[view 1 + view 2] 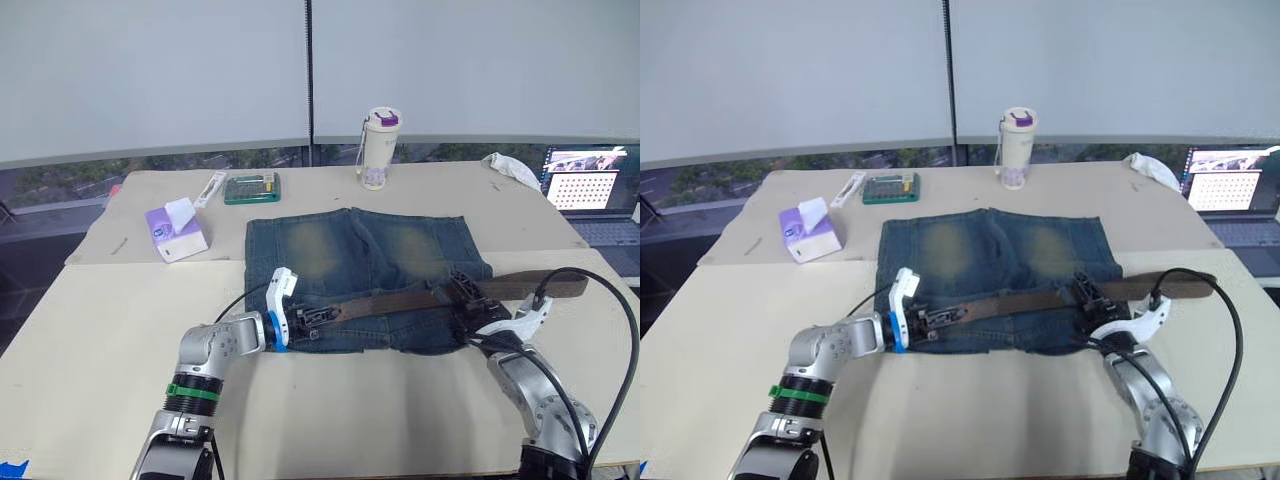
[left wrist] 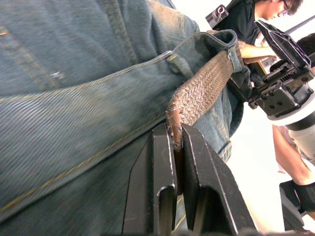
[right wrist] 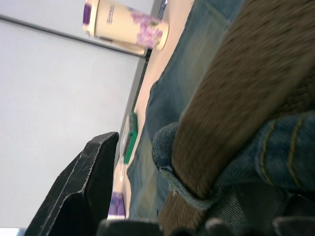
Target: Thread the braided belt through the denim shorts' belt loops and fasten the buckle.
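Where the two pale tabletops (image 1: 90, 330) meet, the denim shorts (image 1: 345, 255) lie flat, waistband toward the robot and leg hems toward the window. Braided belt (image 1: 400, 300) — runs along the waistband, its long end trailing past the shorts' right edge onto bare table. Left gripper (image 1: 312, 320) — at the waistband's left end, fingers (image 2: 165, 187) clenched on the belt's tip; in the left wrist view the woven strap comes out from under a fold of denim straight into them. Right gripper (image 1: 470, 300) — at the waistband's right end; in the right wrist view one finger (image 3: 83, 191) stands away from the strap where it passes under a denim belt loop (image 3: 172, 162), the claw open and not yet grasping. Open table lies in front of the shorts and to the left. Behind: tissue box (image 1: 176, 232), green case (image 1: 251, 188), tumbler (image 1: 379, 148), white cloth (image 1: 510, 168), laptop (image 1: 590, 195) at the right edge.
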Motion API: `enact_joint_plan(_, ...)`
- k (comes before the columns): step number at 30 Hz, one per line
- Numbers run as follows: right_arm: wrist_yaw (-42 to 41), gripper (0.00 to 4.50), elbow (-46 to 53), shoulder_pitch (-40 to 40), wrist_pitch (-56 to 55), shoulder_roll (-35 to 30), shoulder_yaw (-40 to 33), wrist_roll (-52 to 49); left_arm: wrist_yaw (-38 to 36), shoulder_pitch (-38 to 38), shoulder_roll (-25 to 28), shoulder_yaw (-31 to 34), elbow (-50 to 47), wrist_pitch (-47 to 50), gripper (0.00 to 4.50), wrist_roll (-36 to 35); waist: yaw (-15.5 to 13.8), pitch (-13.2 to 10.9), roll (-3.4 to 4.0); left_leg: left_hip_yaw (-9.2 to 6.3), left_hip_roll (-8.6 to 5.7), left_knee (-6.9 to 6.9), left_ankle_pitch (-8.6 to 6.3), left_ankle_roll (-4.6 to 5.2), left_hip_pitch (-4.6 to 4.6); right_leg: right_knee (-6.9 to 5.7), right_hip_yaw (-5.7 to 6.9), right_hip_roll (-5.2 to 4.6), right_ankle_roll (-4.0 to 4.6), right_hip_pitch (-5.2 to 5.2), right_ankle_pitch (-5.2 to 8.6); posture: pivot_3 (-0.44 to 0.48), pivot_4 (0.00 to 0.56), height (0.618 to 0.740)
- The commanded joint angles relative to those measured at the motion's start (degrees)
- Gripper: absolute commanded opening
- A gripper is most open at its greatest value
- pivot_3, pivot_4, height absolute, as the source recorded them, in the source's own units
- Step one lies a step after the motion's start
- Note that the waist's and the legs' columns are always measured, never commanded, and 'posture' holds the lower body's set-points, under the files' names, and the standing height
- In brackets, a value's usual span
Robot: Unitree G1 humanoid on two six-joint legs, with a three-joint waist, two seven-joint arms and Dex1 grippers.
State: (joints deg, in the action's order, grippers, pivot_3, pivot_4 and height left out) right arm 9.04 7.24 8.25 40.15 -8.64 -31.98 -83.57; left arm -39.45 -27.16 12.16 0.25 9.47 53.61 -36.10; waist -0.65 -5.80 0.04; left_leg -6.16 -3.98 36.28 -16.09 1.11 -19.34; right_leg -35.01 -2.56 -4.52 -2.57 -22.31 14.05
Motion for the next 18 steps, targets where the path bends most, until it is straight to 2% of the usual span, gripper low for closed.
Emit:
enact_joint_plan(1, 0.96, 3.66, 0.93, 0.74, -3.7, -0.57, -3.06, -2.62, 0.55, -0.2, 0.79, 1.49, -1.82, -0.14, 0.0, -0.3, 0.03, 0.0, 0.0, 0.0, 0.0, 0.0, 0.0, 0.0, 0.0, 0.0, 0.0, 0.0, 0.0, -0.01, 0.0, 0.0, 0.15, 0.74)
enact_joint_plan(8, -2.4, 3.66, 3.33, -1.16, -0.97, -2.86, 0.5, -1.29, 1.05, -1.59, -2.34, 1.4, -3.27, 1.06, 0.0, -2.39, -0.01, 0.0, 0.0, 0.01, 0.0, 0.0, 0.0, 0.0, -0.02, 0.0, 0.0, 0.0, 0.0, 0.0, 0.0, 0.0, 0.15, 0.74)
enact_joint_plan(14, -11.62, 3.66, 7.24, -7.28, 6.91, -10.31, 5.85, -1.41, 3.54, -4.22, -8.15, 2.24, -3.02, 1.72, 0.0, -4.6, 0.09, -0.02, -0.04, 0.04, 0.01, 0.03, -0.02, 0.04, -0.05, 0.04, 0.01, 0.02, -0.01, 0.04, 0.0, 0.0, 0.15, 0.74)
enact_joint_plan(18, -15.41, 3.66, 9.66, -8.44, 7.64, -12.25, 9.54, 1.19, 4.43, -5.08, -10.65, 1.56, -1.94, 1.02, 0.0, -4.05, 0.43, -0.06, -0.1, 0.09, 0.07, 0.02, -0.03, 0.05, -0.03, 0.08, -0.01, 0.09, -0.03, 0.05, 0.02, 0.0, 0.15, 0.74)
